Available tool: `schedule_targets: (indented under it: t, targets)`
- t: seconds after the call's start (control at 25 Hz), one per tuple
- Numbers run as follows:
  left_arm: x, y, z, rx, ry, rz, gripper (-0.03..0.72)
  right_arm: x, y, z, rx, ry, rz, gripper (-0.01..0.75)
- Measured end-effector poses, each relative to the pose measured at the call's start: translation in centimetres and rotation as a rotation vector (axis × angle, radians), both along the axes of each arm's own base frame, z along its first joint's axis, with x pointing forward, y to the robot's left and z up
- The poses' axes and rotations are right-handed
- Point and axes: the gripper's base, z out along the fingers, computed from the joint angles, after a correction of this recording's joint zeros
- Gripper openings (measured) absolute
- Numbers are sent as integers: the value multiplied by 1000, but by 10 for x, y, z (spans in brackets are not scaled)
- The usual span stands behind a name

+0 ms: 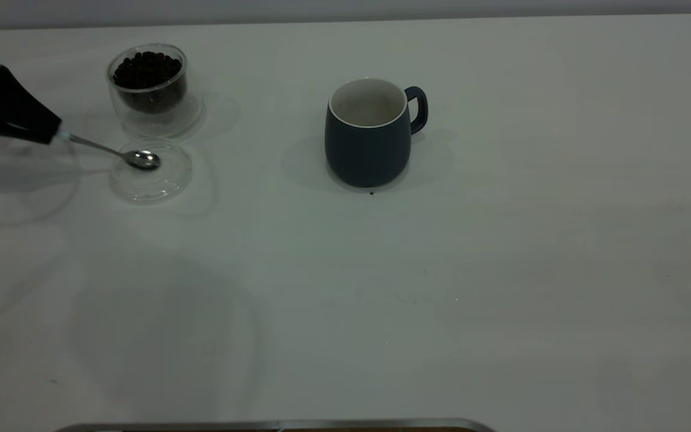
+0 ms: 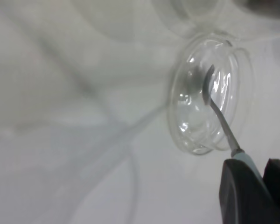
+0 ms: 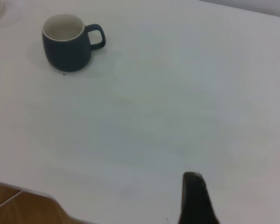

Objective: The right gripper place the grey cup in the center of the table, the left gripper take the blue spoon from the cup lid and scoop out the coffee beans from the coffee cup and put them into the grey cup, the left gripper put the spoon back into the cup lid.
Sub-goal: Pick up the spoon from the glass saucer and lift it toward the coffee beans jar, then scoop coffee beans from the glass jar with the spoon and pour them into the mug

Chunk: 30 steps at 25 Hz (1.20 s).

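from the outside, the dark left pincer at the white worktop's edge is clenched on the pale-blue-handled metal spoon, its bowl over the clear glass lid beside the bean-filled glass cup. only its wrist camera reveals the blue handle. the blue-grey mug stands mid-worktop; right pincer well apart, i cannot tell its state.

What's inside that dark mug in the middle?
The grey cup looks empty: only its white inner wall shows. Its bottom is hidden behind the rim, so beans there cannot be ruled out.
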Motion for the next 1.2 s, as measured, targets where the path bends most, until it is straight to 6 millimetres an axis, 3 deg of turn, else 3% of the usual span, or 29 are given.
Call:
schedule_targets:
  t: [0.16, 0.48, 0.68, 0.96, 1.2]
  targets:
    - [5, 1, 28, 24, -26, 22, 122, 0, 0, 0, 0, 0, 0, 511]
    - [13, -18, 104, 78, -176, -15, 122, 0, 0, 0, 0, 0, 0, 511]
    - [14, -29, 132, 105, -246, -53, 122, 0, 0, 0, 0, 0, 0, 511]
    - [11, -27, 127, 174, -302, -177, 122, 0, 0, 0, 0, 0, 0, 511]
    - [21, -35, 105, 207, -340, -183, 122, 0, 0, 0, 0, 0, 0, 511]
